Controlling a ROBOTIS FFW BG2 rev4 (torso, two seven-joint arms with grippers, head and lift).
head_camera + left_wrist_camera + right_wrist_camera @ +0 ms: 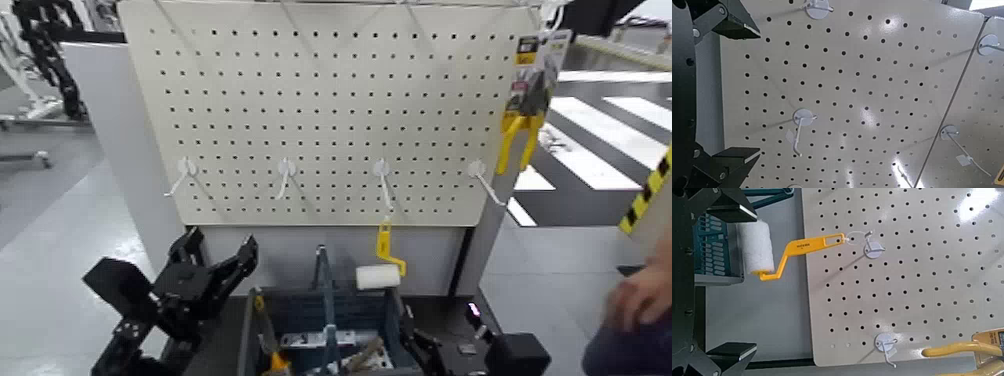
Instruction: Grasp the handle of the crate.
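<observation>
The handle [328, 300] is rising upright from the middle of the crate [245, 335], which is sitting on the dark desk [220, 345] at the bottom of the head view, in front of the pegboard [330, 120]. The left claw [754, 92] is hovering near the crate on its left side, pointing towards the pegboard; its fingers are standing wide apart, with only the board showing between them. The right claw [752, 282] is waiting on the crate's other side, its fingers also standing apart and clamping nothing. Neither claw is touching the handle.

Inside the crate, tools are lying on both sides of the handle: an orange-and-yellow-handled tool [277, 362] is leaning in the left part, and a white-labelled item [305, 339] is lying farther back. Above the crate's right part, a paint roller [377, 277] with a white sleeve and a yellow handle is hanging from one of the board's white hooks [383, 178]. Other hooks are sticking out in the same row. Yellow-handled pliers [522, 115] in packaging are hanging at the board's right edge. A small pinkish light [473, 311] is glowing on the right claw's outer fingertip, to the right of the crate. At the far right, a person's hand [640, 298] is showing beside the work area.
</observation>
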